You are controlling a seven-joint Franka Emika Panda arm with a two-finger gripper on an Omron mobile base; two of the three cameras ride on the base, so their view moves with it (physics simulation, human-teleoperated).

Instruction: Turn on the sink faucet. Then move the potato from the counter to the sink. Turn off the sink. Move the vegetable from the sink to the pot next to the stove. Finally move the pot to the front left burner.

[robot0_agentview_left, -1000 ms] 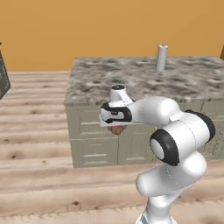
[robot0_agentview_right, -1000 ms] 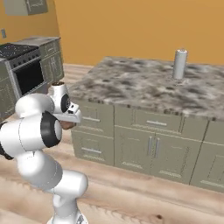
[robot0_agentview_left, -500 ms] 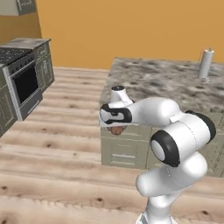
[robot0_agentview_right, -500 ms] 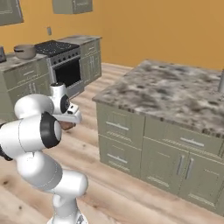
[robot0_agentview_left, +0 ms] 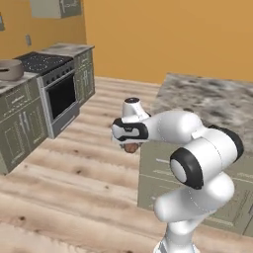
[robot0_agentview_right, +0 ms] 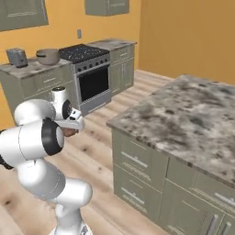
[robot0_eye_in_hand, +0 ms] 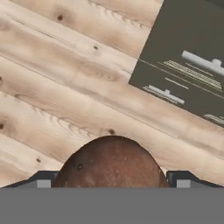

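A brown potato (robot0_eye_in_hand: 111, 162) sits between my gripper's (robot0_eye_in_hand: 113, 182) two dark finger tips, which are shut on it. The left base view shows the potato (robot0_agentview_left: 131, 147) hanging under the hand (robot0_agentview_left: 129, 133), held over the wooden floor beside the island. It appears again in the right base view as the potato (robot0_agentview_right: 69, 132) below the hand (robot0_agentview_right: 69, 123). A grey pot (robot0_agentview_left: 10, 69) stands on the counter left of the stove (robot0_agentview_left: 42, 62). From the right base view the pot (robot0_agentview_right: 47, 56) sits beside the stove (robot0_agentview_right: 85, 51). The sink and faucet are out of view.
A granite island counter (robot0_agentview_left: 212, 96) with grey drawers (robot0_eye_in_hand: 188, 65) stands to my right, close to the arm. A toaster (robot0_agentview_right: 17, 57) stands left of the pot. Wooden floor (robot0_agentview_left: 74, 163) stretches between the island and the stove run. Wall cabinets (robot0_agentview_right: 106, 6) hang above the stove.
The whole picture has shifted: the base has turned, so the island slid right and the stove and pot came into view. The arm keeps its pose with the potato held.
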